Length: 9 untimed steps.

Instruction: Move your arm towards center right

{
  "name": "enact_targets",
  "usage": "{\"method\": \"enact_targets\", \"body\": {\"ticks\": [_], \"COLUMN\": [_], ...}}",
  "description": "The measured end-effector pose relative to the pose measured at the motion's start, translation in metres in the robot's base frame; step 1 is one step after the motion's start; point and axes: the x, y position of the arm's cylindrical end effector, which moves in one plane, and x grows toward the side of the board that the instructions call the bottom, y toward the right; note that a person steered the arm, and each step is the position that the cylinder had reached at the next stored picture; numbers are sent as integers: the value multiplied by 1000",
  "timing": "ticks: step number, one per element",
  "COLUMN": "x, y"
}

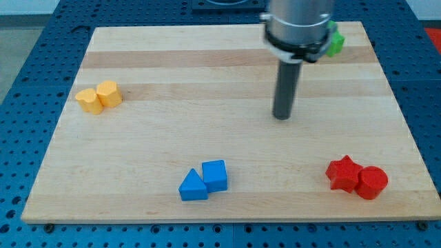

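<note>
My tip (282,116) rests on the wooden board (227,76), right of the middle and a little above it. The rod hangs from a grey cylinder at the view's top. A green block (335,43) sits at the top right, partly hidden behind the cylinder. A red star block (344,172) and a red cylinder (371,182) touch each other at the bottom right, well below and right of the tip. A blue triangular block (192,186) and a blue cube (215,175) sit together at the bottom middle. A yellow pentagon-like block (89,100) and a yellow heart-shaped block (109,93) sit together at the left.
The board lies on a blue perforated table (27,41) that shows on all sides. The board's right edge (403,124) runs down the view's right.
</note>
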Motion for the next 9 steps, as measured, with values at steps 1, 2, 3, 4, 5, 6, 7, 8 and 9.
{"method": "enact_targets", "body": {"ticks": [1,2,3,4,5,6,7,8,9], "x": [-44,-84,-100,-103,-110,-111,-111,-110,-110], "y": [46,92,107,107,107,107,108,127,140]}}
